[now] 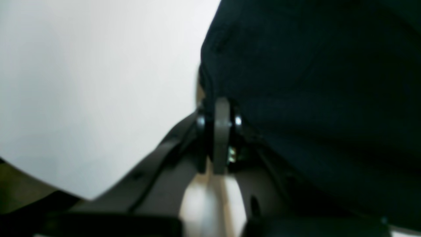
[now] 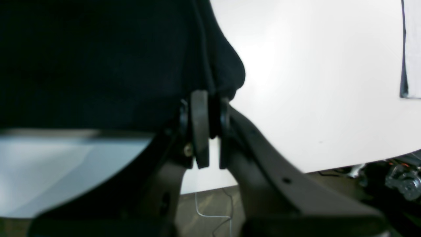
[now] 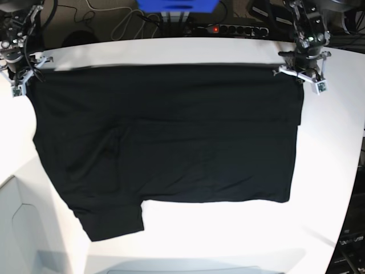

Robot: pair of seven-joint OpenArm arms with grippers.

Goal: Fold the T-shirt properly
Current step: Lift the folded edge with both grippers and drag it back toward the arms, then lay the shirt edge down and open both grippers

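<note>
**Shirt stretched across the table**

A black T-shirt [image 3: 165, 148] lies spread on a white table [image 3: 319, 188], its far edge pulled taut between two arms. The left gripper [image 1: 221, 108] is clamped on one far corner; the right gripper [image 2: 208, 108] is clamped on the other. One sleeve juts toward the near edge.
</note>
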